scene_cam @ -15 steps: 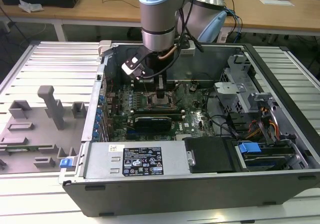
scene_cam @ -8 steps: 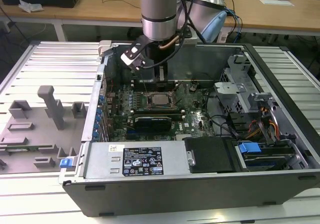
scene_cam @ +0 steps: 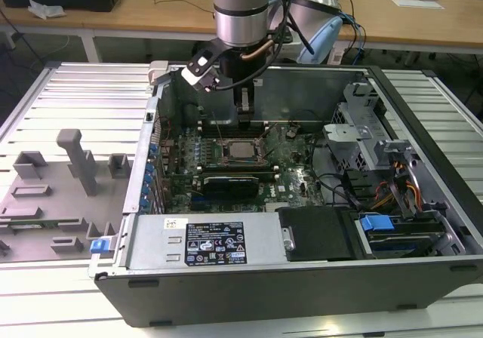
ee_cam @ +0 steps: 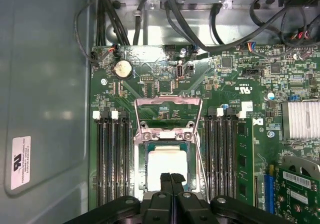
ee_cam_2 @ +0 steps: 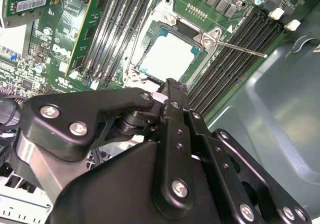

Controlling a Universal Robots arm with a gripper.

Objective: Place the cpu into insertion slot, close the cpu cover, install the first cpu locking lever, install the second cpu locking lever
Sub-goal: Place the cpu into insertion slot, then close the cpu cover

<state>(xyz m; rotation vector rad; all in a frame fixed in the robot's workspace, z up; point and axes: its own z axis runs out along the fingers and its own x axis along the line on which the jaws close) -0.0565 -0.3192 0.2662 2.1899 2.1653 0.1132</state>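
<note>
Evidently, with the cpu [ee_cam: 167,165] seated, the open cpu cover [ee_cam: 167,102] is judged to need tipping down by the gripper's [ee_cam: 172,178] pressed-together jaws.

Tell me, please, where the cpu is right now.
In the first wrist view the cpu sits in the insertion slot, between the memory slots, under the gripper.

silver-grey square cpu [ee_cam: 167,168] flat in insertion slot [ee_cam: 166,145], just below fingertips [ee_cam: 166,179]; dark-silver cpu cover [ee_cam: 168,102] hinged open, tilted up, just beyond fingertips.
</note>
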